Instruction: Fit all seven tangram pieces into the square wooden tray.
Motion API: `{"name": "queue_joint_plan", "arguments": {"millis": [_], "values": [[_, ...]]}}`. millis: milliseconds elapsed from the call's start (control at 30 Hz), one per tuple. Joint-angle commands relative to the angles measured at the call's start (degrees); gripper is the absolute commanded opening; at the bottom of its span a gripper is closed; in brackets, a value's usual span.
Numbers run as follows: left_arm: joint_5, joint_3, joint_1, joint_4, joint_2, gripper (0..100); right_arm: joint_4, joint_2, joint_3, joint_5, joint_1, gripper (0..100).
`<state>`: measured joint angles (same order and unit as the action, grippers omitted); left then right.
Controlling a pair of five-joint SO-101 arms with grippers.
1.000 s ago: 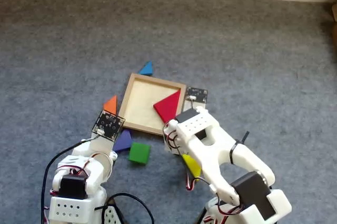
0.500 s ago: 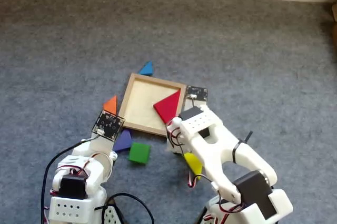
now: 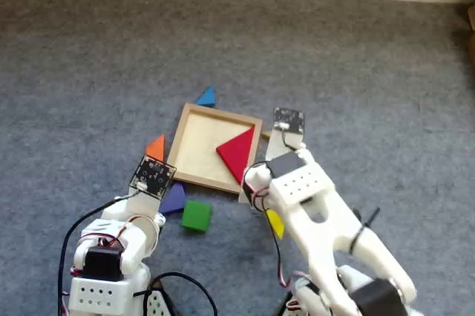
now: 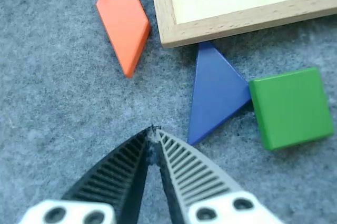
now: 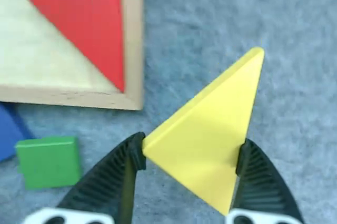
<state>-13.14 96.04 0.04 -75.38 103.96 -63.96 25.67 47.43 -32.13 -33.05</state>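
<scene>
Partly hidden: yellow triangle (image 3: pixel 275 224) in right end effector (image 5: pixel 190 148).

**Covered by arms, clipped by edges**

In the high view the right arm (image 3: pixel 319 212) lies over most of the yellow triangle (image 3: pixel 275 224), and only a sliver shows beside its wrist. It also covers the nearest corner of the tray (image 3: pixel 223 111). The left arm's wrist board (image 3: pixel 153 176) hides the near end of the orange piece (image 3: pixel 156 147) and part of the blue triangle (image 3: pixel 174 199).

Beyond the right gripper (image 5: pixel 191 144), the red triangle (image 5: pixel 89 19) is cut off by the frame edge and blurred at one corner. Beyond the left gripper (image 4: pixel 154 132), the tray runs out of frame.
</scene>
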Motion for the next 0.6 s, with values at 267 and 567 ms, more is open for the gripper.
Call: {"name": "queue_joint_plan", "arguments": {"millis": [267, 567], "values": [[0.4, 1.1, -0.2, -0.3, 0.3, 1, 2.9, 8.5, -3.1, 21.0, 0.8, 16.3], [0.4, 1.1, -0.2, -0.3, 0.3, 1, 20.4, 8.4, -4.4, 47.7, 0.9, 16.2]]}}
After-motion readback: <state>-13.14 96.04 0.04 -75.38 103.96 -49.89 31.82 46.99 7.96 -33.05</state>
